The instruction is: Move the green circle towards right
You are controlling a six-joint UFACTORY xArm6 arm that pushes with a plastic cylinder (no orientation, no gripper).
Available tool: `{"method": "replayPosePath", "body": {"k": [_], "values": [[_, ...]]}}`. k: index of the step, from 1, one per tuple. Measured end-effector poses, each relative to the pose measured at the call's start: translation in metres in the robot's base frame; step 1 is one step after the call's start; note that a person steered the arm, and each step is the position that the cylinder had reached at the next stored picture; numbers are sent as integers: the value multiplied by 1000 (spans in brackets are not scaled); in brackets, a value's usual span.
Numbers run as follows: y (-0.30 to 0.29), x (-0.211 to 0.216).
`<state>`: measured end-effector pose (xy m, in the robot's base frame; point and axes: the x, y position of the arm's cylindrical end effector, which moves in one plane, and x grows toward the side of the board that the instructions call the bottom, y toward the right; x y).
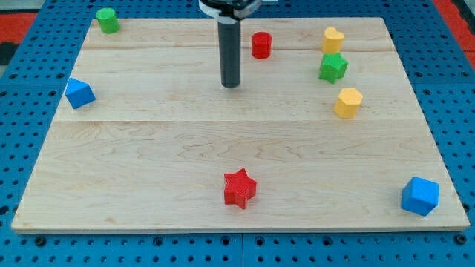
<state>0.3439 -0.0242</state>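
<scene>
The green circle (107, 20) is a small green round block at the view's top left corner of the wooden board (148, 148). My tip (231, 84) is the lower end of the dark rod, in the upper middle of the board. It stands well to the right of and below the green circle, not touching it. The red cylinder (260, 45) is just to the upper right of the rod, apart from it.
A green star (333, 67), a yellow heart (333, 38) and a yellow hexagon (347, 102) cluster at the upper right. A blue block (79, 93) lies at the left edge, a red star (239, 188) at bottom middle, a blue block (420, 196) at bottom right.
</scene>
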Motion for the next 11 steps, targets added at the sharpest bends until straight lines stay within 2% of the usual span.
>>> {"method": "replayPosePath", "body": {"k": [1, 2, 3, 5, 6, 9, 11], "values": [[-29, -49], [-58, -80], [-103, -80], [-242, -84], [-281, -84], [-280, -153], [-164, -152]]}}
